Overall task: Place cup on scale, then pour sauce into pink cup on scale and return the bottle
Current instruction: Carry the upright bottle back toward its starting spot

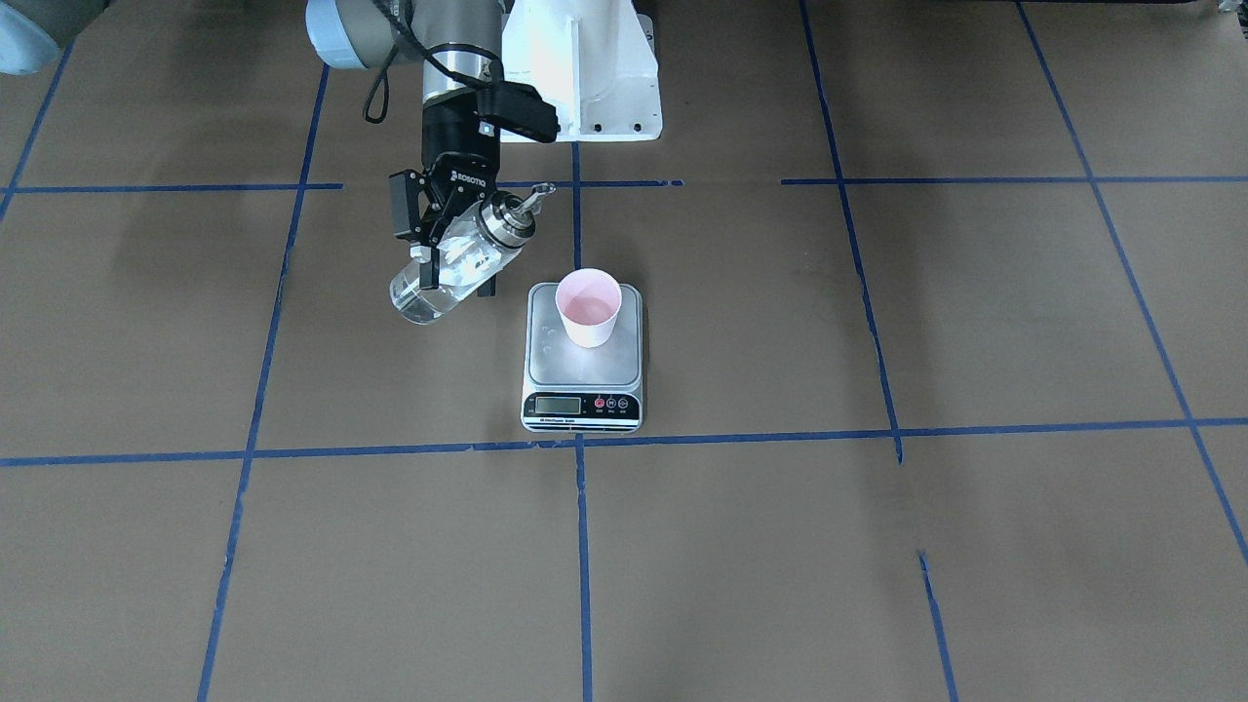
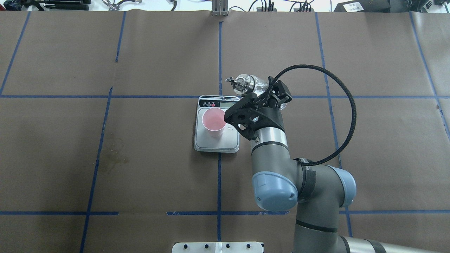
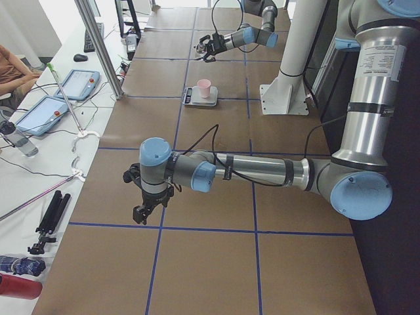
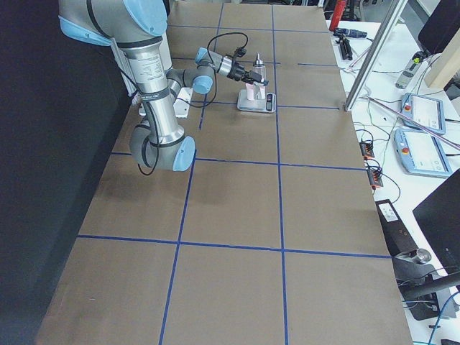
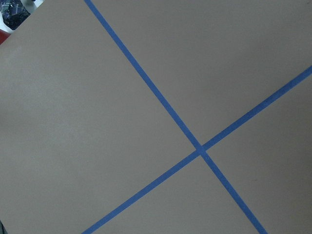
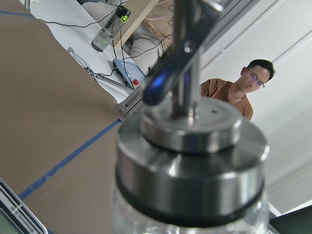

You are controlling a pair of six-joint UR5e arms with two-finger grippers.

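The pale pink cup stands upright on the steel platform of the scale. My right gripper is shut on the clear glass bottle, holding it in the air beside the scale. The bottle is tilted, its metal cap and spout higher than its base and pointing toward the cup, not over it. Clear sauce pools at the bottle's low end. My left gripper hangs over bare table far from the scale; it is open and empty.
Brown paper with blue tape lines covers the table. The white robot base stands behind the scale. A person sits past the table's far edge, by a side bench with tablets and cables.
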